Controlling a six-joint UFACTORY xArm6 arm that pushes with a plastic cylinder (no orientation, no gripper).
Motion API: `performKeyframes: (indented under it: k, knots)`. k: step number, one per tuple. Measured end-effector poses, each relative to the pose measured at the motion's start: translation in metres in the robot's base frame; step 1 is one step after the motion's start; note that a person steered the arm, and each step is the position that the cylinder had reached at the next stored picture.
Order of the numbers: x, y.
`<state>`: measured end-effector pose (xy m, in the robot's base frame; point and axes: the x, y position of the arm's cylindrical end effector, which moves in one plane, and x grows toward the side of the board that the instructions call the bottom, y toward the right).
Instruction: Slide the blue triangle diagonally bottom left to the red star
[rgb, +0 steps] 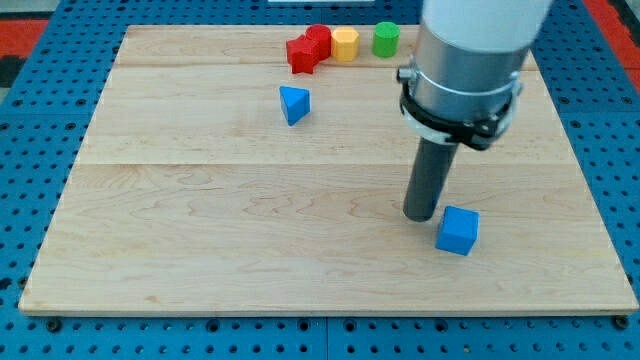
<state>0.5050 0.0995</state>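
Note:
The blue triangle (293, 104) lies on the wooden board in the upper middle. The red star (301, 54) sits above it near the board's top edge, touching a second red block (319, 40) at its upper right. My tip (420, 215) rests on the board at the lower right, far to the right of and below the blue triangle. It stands just left of and slightly above a blue cube (458, 230), close to it; contact is unclear.
A yellow block (344, 44) and a green cylinder (386, 39) stand in a row right of the red blocks along the top edge. The wooden board (200, 230) lies on a blue pegboard table. The arm's grey body hangs over the upper right.

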Motion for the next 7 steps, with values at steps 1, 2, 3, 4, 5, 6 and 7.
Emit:
performKeyframes:
  k: [1,2,3,4,5,6,7]
  knots:
    - [0.012,0.03]
    - [0.02,0.024]
    - [-0.006,-0.039]
    - [-0.094,-0.082]
    - [-0.174,-0.139]
    - [-0.183,-0.16]
    - [-0.176,-0.185]
